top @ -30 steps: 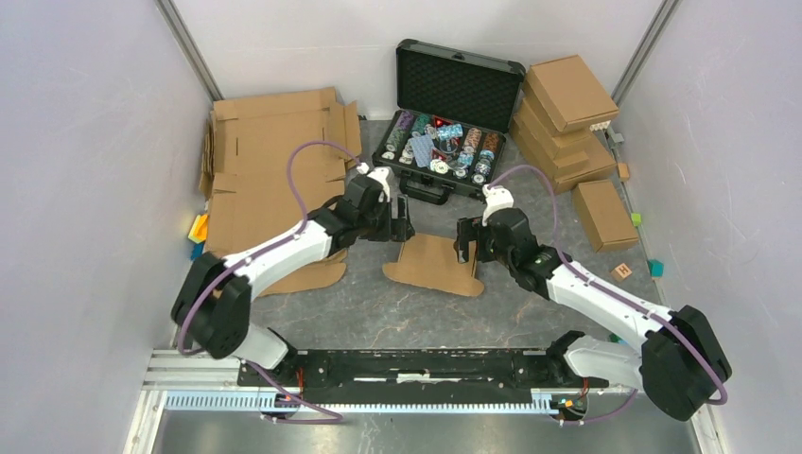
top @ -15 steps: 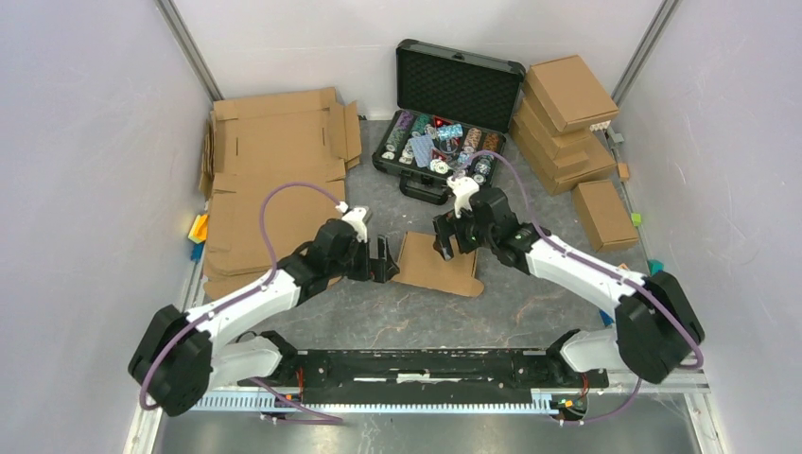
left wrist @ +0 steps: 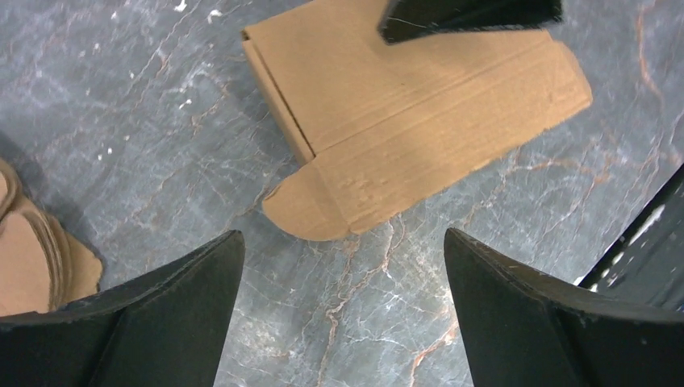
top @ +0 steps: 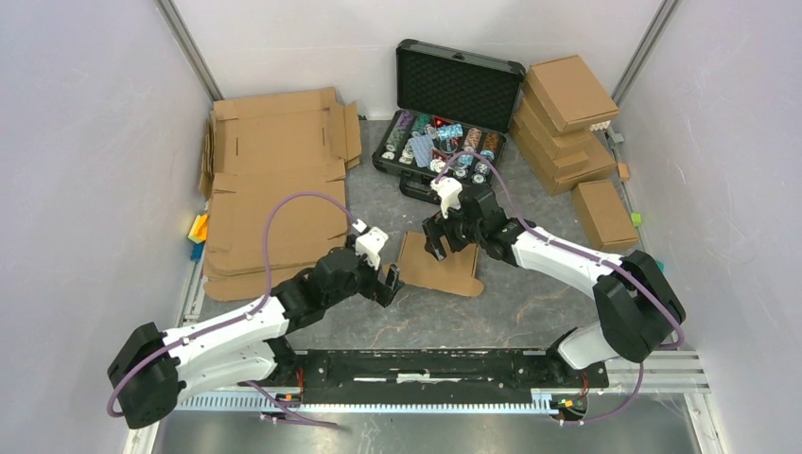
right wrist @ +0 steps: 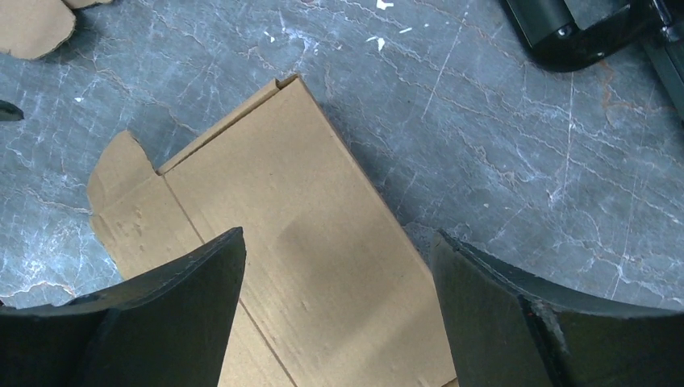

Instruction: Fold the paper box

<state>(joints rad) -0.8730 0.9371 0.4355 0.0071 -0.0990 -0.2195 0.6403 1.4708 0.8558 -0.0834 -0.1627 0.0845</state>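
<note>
The paper box (top: 438, 266) is a small brown cardboard piece lying on the grey marbled table, with a rounded tab at its near left corner. It shows in the left wrist view (left wrist: 403, 105) and the right wrist view (right wrist: 298, 242). My left gripper (top: 390, 281) is open and empty, just left of the box's near left corner, over bare table (left wrist: 343, 266). My right gripper (top: 437, 236) is open and empty, hovering over the box's far edge (right wrist: 339, 266).
Large brown cardboard sheets (top: 270, 180) lie at the back left. An open black case (top: 444, 118) of poker chips stands at the back. Folded brown boxes (top: 567, 113) are stacked at the back right, with another (top: 603, 214) beside them. Small coloured blocks lie near both side walls.
My left gripper has drawn back toward the near left, off the box's left edge. My right gripper has moved left and farther over the box's far edge. The box has shifted little.
</note>
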